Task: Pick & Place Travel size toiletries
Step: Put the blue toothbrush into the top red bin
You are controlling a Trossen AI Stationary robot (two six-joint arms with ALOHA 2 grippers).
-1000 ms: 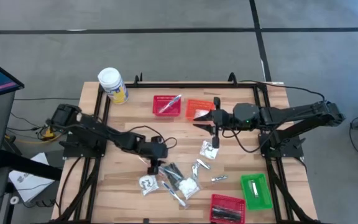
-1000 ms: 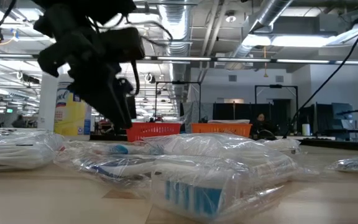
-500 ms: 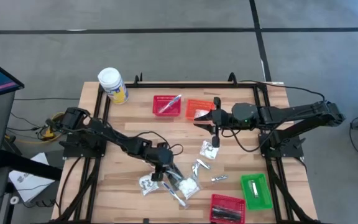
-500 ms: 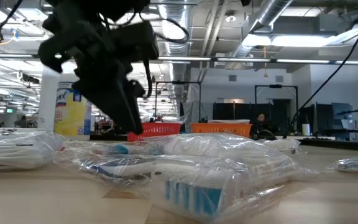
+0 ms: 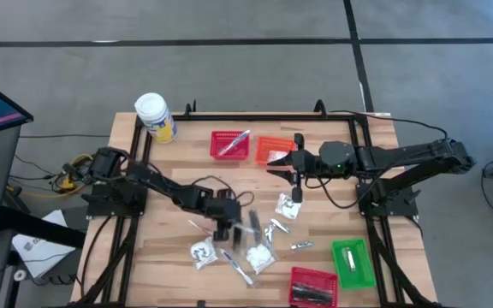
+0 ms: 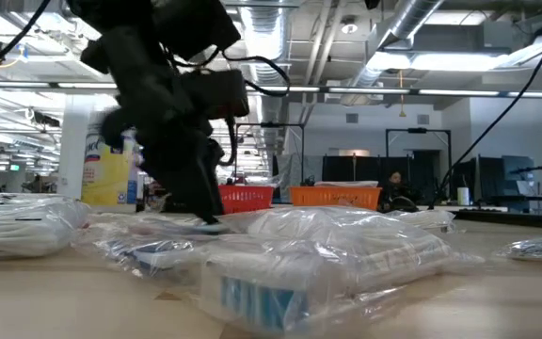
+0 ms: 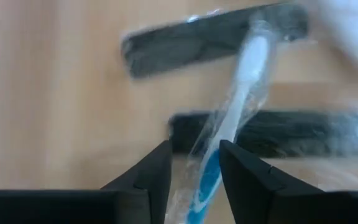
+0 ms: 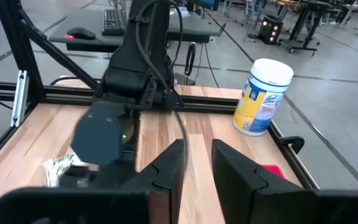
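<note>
Far left rear corner of the wooden table [image 5: 169, 239]: white-lidded yellow wipes jar [image 5: 155, 117], upright.

Left gripper [image 5: 222, 229] low over the centre-front pile of travel toiletries; in the left wrist view its fingers [image 7: 151, 171] straddle a clear-wrapped toothbrush [image 7: 232, 132], white stem with blue handle, standing between them. Two dark slim wrapped pieces [image 7: 216, 40] lie on the wood just beyond.

Pile: coiled-item packet [image 5: 202, 252], white square packet [image 5: 260, 256], silver-grey sticks [image 5: 240, 269], all near one another.

Rear centre: red basket [image 5: 229, 145] holding a stick, orange basket [image 5: 271, 151] beside it.

Right gripper [image 5: 278, 162] hovers over the orange basket, fingers apart a little, nothing between them. Packet [image 5: 288, 206] lies below it.

Front right: green basket [image 5: 353, 263], second red basket [image 5: 313, 287].
</note>
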